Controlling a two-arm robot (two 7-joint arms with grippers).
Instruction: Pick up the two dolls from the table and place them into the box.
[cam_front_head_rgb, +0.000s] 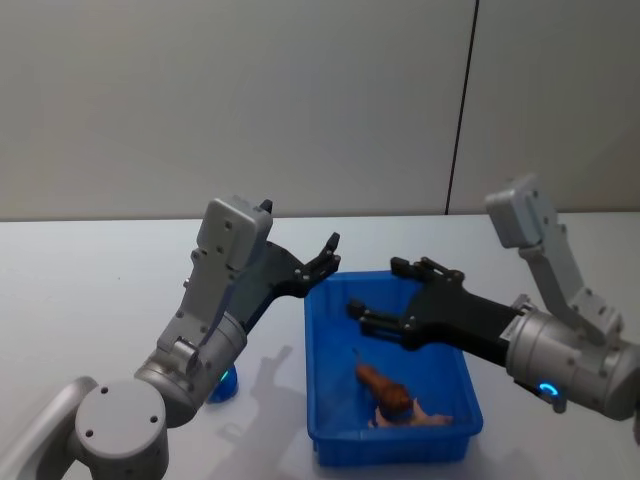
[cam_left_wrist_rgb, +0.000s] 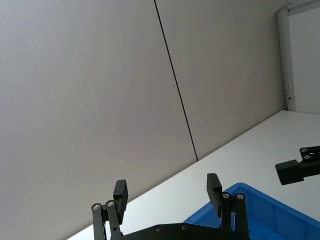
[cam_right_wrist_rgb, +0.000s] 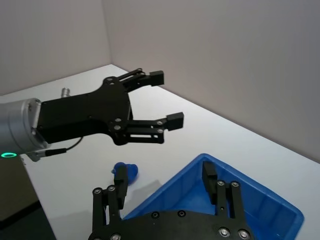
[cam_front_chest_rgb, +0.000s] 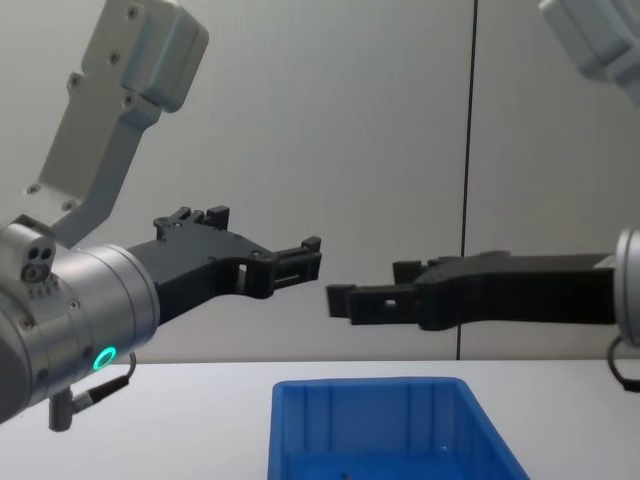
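The blue box (cam_front_head_rgb: 325, 400) stands on the white table (cam_front_head_rgb: 80, 290) in the middle. A brown-orange doll (cam_front_head_rgb: 390, 393) lies inside it near the front. The dark blue doll (cam_front_head_rgb: 226, 384) sits on the table left of the box, partly behind my left arm; it also shows in the right wrist view (cam_right_wrist_rgb: 126, 172). My left gripper (cam_front_head_rgb: 330, 256) hangs open and empty above the box's far left corner. Over the box's far half my right gripper (cam_front_head_rgb: 378, 290) is also open and empty. In the chest view both grippers, left (cam_front_chest_rgb: 308, 256) and right (cam_front_chest_rgb: 368, 284), hover well above the box (cam_front_chest_rgb: 380, 400).
A grey wall with a dark vertical seam (cam_front_head_rgb: 462, 110) stands behind the table. The tabletop spreads bare to the right of the box (cam_front_head_rgb: 520, 270).
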